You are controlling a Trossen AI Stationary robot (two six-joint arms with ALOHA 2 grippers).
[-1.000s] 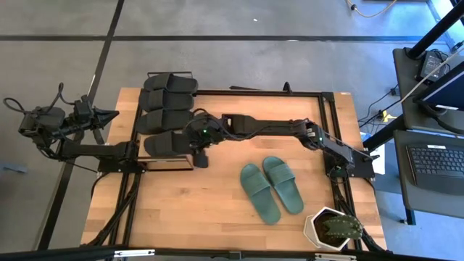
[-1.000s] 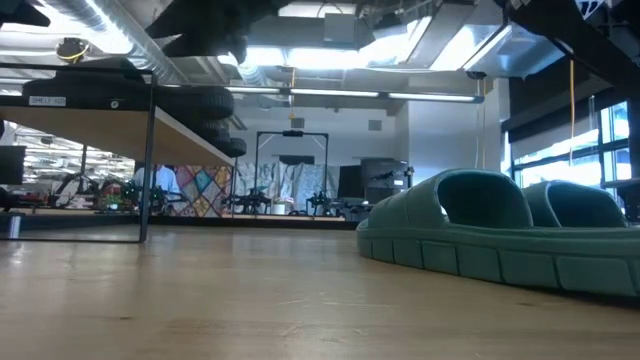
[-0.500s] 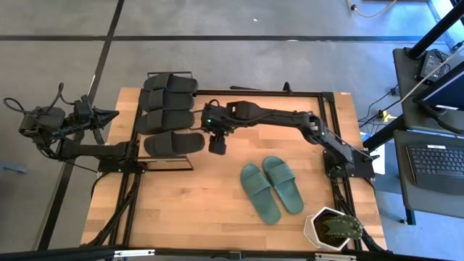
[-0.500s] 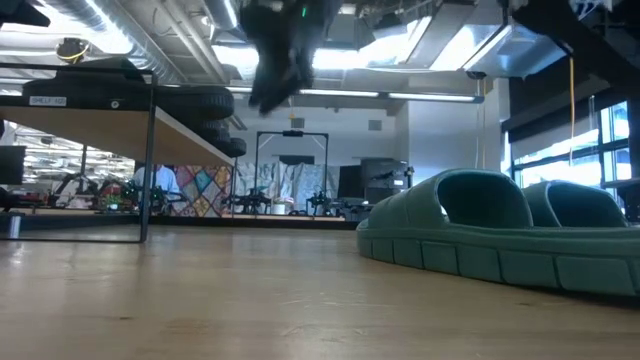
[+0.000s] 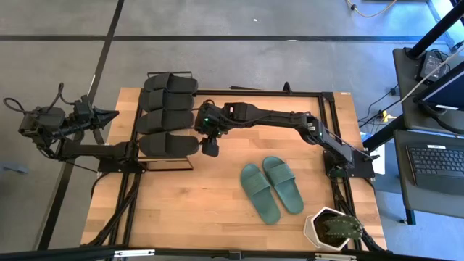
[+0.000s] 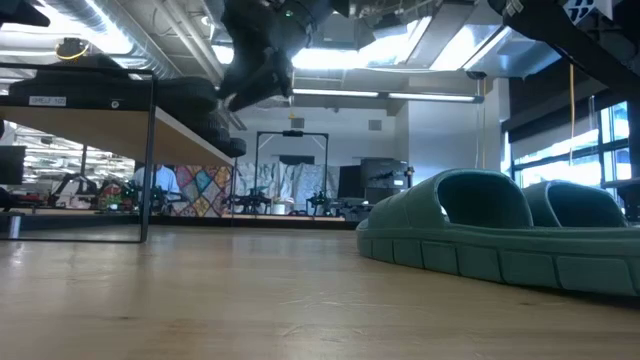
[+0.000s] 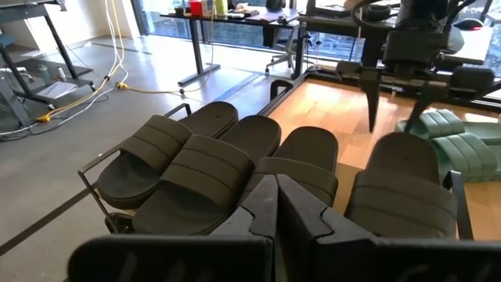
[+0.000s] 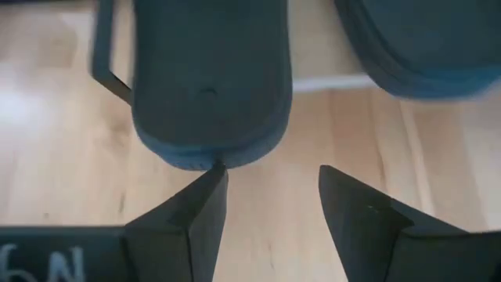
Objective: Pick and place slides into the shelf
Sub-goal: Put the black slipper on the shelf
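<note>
Four black slides (image 5: 168, 119) on shelf (image 5: 142, 165), apparently; two teal slides (image 5: 272, 185) on the table (image 5: 196, 210).

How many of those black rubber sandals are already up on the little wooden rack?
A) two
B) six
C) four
C, the overhead view shows four black rubber slide sandals lying on the small wooden-topped rack, while the teal-green pair sits on the table.

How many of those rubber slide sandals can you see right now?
6. Four black rubber slide sandals lie in a row on the small wooden-topped shelf. Two teal-green ones lie side by side on the wooden tabletop. None seem hidden.
</note>
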